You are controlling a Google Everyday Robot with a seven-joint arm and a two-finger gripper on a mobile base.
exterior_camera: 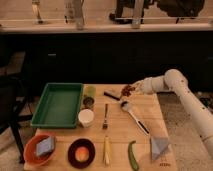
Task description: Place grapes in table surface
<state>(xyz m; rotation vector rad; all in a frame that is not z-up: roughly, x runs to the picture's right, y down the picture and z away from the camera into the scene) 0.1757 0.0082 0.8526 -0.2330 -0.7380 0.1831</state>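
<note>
Five groups of items line the near edge of the table surface (pixel 117 135), left to right: an orange bowl (pixel 28 150) holding a blue-grey sponge (pixel 44 146), a dark plate (pixel 70 149) bearing an orange fruit (pixel 82 154), a pale yellow stick-shaped item (pixel 106 150), a green curved vegetable (pixel 132 156) and a grey folded cloth (pixel 160 147). Middle row: a white cup (pixel 86 117) stands just beside the near right corner of a green tray (pixel 57 104); a fork (pixel 105 116) lies lengthwise to the right of the cup, and a spoon (pixel 134 116) lies diagonally further right. Behind the cup, along the tray's right wall, stands a small can (pixel 89 102). Far row: a black tool (pixel 111 95) lies near the far edge. Just to its right the gripper (pixel 132 90), at the end of a white arm (pixel 172 85) reaching in from the right, is clenched on the grapes (pixel 127 91), a dark reddish cluster over the far part of the table surface, beyond the spoon and well apart from the tray; whether the cluster touches the wood cannot be told
</note>
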